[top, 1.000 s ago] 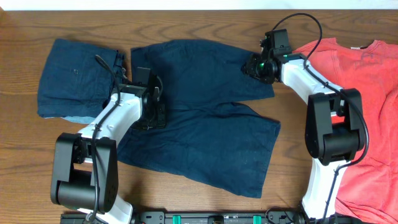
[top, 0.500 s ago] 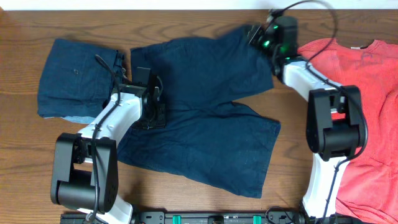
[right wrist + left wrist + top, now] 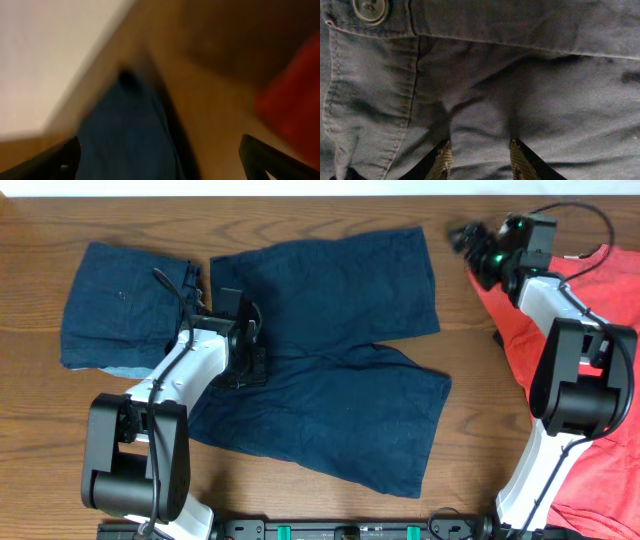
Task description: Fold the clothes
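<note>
1. Overhead: navy shorts (image 3: 330, 350) are lying spread on the counter (image 3: 300, 215), left tool (image 3: 243, 345) resting part open on fabric beside the waistband.
2. Right tool (image 3: 470, 242) is hanging wide open, empty, over bare counter.
3. Next: regrasping a leg to fold.

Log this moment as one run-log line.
left gripper: pinning navy shorts | right gripper: open, empty | red T-shirt: unfolded

place: robot test bench, likely a lab | you see: wood-grain table (image 3: 330, 510), two arms bolted on a black rail (image 3: 340, 530) at its near edge
</note>
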### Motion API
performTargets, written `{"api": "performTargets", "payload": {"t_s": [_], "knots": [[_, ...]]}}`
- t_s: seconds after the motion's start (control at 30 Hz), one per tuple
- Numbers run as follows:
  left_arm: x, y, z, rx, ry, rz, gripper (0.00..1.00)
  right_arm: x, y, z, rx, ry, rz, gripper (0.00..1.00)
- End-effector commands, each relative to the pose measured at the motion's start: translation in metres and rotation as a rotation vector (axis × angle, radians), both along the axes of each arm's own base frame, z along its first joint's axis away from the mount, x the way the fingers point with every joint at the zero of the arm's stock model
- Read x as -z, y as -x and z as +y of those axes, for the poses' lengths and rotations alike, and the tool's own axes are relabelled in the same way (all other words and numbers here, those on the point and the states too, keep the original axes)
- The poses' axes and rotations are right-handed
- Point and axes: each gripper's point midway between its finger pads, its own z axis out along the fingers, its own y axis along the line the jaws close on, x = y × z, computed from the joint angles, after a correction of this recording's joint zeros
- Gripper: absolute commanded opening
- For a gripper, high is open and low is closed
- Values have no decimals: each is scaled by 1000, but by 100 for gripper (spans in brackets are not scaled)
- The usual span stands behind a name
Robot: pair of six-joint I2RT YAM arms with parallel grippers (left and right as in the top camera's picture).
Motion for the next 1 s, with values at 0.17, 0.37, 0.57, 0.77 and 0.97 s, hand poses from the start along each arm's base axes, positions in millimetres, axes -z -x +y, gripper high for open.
{"api": "performTargets", "payload": {"t_s": [0.17,0.37,0.57,0.77,0.97], "knots": [[-50,-17,-3,9,2,-25,40,57,91,30,-245,162,339,98],[-101,-30,-2,3,18,-143,49,68,123,34,-352,244,430,31],[-120,-32,21,-57,-7,-203,51,73,118,20,-322,341,431,1],[-112,-23,37,-100,-17,-154,56,43,66,-11,-259,311,185,34],[-107,-13,38,-100,-22,-115,61,-14,76,-14,-298,165,95,54]]}}
